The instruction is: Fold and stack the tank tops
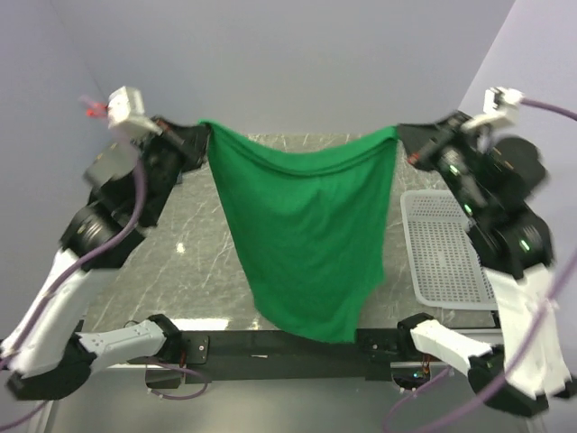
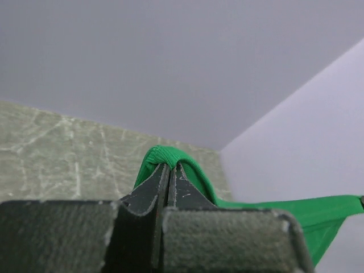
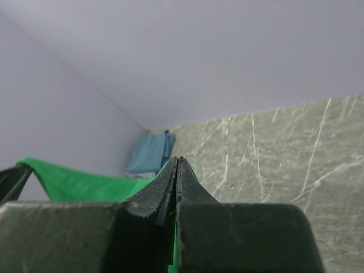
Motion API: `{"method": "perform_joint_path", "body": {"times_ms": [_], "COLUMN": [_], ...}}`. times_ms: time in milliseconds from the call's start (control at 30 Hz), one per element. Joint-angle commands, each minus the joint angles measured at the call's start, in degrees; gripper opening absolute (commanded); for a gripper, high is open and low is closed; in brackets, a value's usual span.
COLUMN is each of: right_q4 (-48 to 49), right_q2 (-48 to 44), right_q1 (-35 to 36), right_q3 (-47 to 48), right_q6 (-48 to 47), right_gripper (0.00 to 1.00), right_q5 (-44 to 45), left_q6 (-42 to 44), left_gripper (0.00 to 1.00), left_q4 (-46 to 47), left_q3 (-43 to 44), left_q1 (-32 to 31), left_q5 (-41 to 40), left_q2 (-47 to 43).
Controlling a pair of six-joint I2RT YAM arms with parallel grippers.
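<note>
A bright green tank top (image 1: 306, 234) hangs spread in the air over the table, stretched between my two grippers. The left gripper (image 1: 206, 135) is shut on its upper left corner, where green ribbed fabric (image 2: 165, 153) wraps over the closed tips (image 2: 169, 166). At the upper right corner the right gripper (image 1: 399, 140) is shut on the fabric, with green cloth (image 3: 74, 185) trailing left from its tips (image 3: 177, 160). A folded teal-blue tank top (image 3: 149, 153) lies in the far table corner on a striped one (image 3: 139, 172) whose edge just shows. My left arm mostly hides both in the top view.
A white mesh basket (image 1: 442, 253) sits on the right side of the marble table (image 1: 189, 253), under the right arm. Grey walls close in behind and on both sides. The green top's lower hem hangs near the front edge by the arm bases.
</note>
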Motion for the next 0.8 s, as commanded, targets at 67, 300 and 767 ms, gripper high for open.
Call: {"method": "perform_joint_path", "body": {"times_ms": [67,300,767], "right_q4": [9.0,3.0,3.8], "right_q2": [12.2,30.4,5.2], "right_q1": [-1.1,-3.0,-3.2], "right_q3": [6.9,33.0,-28.2], "right_q6": [-1.9,-2.3,-2.3], "right_gripper": [0.0,0.0,0.0], "right_q5": [-4.5,-9.9,-2.5], "left_q6": [-0.3,-2.7,-13.1], "left_gripper": [0.01,0.01,0.0], "left_q4": [10.6,8.0,18.4], "left_q3": [6.4,29.5,-37.0], "left_q1": [18.0,28.8,31.0], "left_q5": [24.6,36.1,41.6], "left_q2": [12.6,26.2,-6.0]}}
